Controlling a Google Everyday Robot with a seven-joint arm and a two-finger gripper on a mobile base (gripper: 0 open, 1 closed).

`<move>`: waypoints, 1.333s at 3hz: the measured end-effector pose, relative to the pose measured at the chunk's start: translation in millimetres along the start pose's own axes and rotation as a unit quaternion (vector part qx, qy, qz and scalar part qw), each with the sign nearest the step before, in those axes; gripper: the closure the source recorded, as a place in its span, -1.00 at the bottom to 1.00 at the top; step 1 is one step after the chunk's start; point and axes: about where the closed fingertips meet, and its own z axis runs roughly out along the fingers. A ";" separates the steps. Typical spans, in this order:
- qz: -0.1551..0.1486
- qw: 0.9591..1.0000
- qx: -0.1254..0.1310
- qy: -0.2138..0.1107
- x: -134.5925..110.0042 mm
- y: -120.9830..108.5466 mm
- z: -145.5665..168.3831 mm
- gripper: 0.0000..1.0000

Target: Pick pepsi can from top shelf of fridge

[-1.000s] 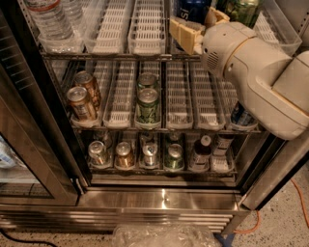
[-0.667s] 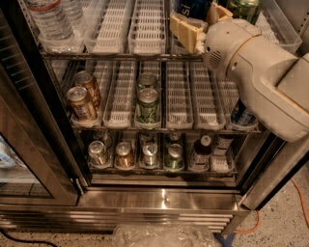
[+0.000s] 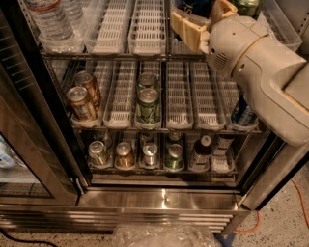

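Observation:
The fridge (image 3: 164, 200) stands open in front of me. On its top shelf (image 3: 147, 29), a wire rack with white slotted trays, only a dark blue part of the pepsi can (image 3: 195, 6) shows at the upper edge. My tan gripper (image 3: 205, 21) reaches in from the right on the white arm (image 3: 260, 67) and sits right at the can, partly covering it. A green can (image 3: 247, 6) stands just right of the gripper.
Water bottles (image 3: 48, 19) fill the top shelf's left bin. The middle rack holds bronze cans (image 3: 82, 101), green cans (image 3: 147, 103) and a blue can (image 3: 243, 113). The bottom rack holds several cans and bottles. The glass door (image 3: 29, 144) at left is shut. A plastic bag (image 3: 164, 236) lies on the floor.
The gripper and arm have shifted slightly up and to the right at the pepsi can. The can has moved up with the gripper.

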 end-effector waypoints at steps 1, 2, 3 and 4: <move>-0.017 0.999 -0.026 -0.020 -19.0 12.7 -5.4 1.00; -0.027 0.997 -0.067 -0.010 -23.0 36.2 -15.5 1.00; -0.019 0.993 -0.112 0.014 -19.8 56.6 -33.8 1.00; -0.010 0.988 -0.147 0.039 -14.9 69.4 -49.7 1.00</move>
